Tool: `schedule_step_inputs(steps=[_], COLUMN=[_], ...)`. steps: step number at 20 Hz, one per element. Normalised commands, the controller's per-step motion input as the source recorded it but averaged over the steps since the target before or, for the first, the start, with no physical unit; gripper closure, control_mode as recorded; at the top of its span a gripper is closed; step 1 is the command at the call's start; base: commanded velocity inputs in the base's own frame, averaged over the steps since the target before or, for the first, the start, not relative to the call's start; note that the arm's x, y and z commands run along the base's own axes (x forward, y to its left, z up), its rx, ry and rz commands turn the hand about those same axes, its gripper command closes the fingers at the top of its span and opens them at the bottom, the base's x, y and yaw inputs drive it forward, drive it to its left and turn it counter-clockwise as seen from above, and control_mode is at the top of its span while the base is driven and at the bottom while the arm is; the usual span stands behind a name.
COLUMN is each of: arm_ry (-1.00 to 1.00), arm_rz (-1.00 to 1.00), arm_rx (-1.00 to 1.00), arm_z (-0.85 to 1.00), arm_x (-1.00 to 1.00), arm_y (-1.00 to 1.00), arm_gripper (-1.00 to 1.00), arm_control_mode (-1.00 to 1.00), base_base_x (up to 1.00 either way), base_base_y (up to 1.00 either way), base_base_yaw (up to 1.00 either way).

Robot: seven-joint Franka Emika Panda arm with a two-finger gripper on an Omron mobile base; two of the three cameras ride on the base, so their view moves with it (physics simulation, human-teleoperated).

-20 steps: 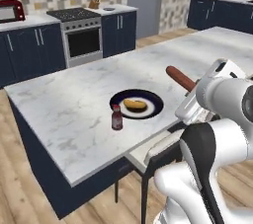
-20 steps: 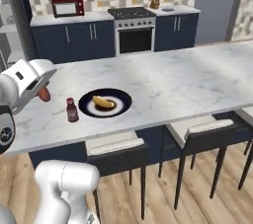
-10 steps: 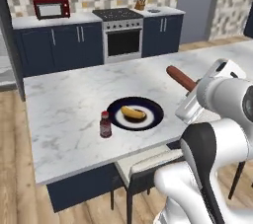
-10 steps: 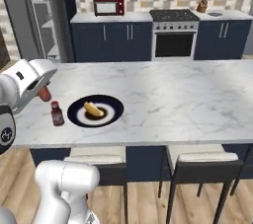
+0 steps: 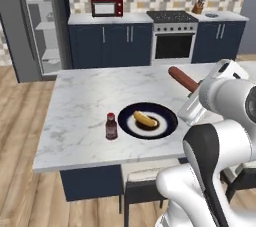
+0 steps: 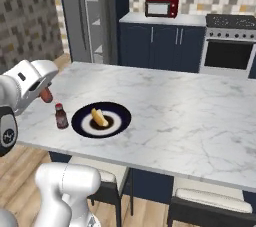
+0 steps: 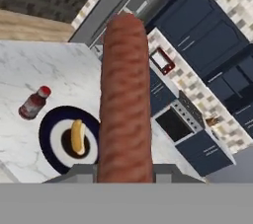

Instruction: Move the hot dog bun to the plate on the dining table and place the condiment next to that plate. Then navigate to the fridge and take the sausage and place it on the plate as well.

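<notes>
A long reddish-brown sausage (image 5: 182, 78) sticks out of my gripper (image 5: 194, 88), which is shut on it above the marble dining table (image 5: 82, 103), to the right of the plate. The dark plate (image 5: 167, 119) carries the yellow hot dog bun (image 5: 144, 119). The red-capped condiment bottle (image 5: 111, 126) stands upright just left of the plate. In the hand view the sausage (image 7: 123, 99) runs up the middle, with the plate (image 7: 46, 129), bun (image 7: 77, 136) and condiment (image 7: 33, 102) below left. In the right base view the sausage (image 6: 46, 96) shows under my hand, near the condiment (image 6: 61, 116) and plate (image 6: 80, 119).
The grey fridge (image 5: 40, 21) stands open at the back left, its shelves showing. Navy cabinets with a red microwave (image 5: 106, 6) and a stove (image 5: 175, 36) line the back wall. Stools (image 6: 100, 171) are tucked under the table's near edge. Wooden floor surrounds the table.
The base has driven, so the whole scene has swung: the table end with the plate now lies in front and the fridge has come into view. The sausage stays in my grip.
</notes>
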Motion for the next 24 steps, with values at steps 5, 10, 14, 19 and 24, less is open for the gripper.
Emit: schedule_step_inputs(steps=[5,10,14,19,24], arm_ry=[0.13,0.44,0.61,0.49,0.26], arm_rz=[0.18,0.16,0.08,0.03,0.06], arm_rx=[0.15,0.33,0.22,0.07,0.0], arm_z=[0.0,-0.03,-0.31,-0.5,-0.57], arm_x=[0.53,0.94,0.91,0.77,0.4], arm_y=[-0.38,-0.54,-0.19,-0.01,0.0], arm_gripper=[1.0,1.0,1.0,1.0,1.0], arm_control_mode=[-1.0,-1.0,-1.0,-1.0,-1.0], base_base_x=[0.36,0.0,0.0,0.0,0.0], base_base_y=[-0.22,0.0,0.0,0.0,0.0], base_base_yaw=[0.17,0.0,0.0,0.0,0.0])
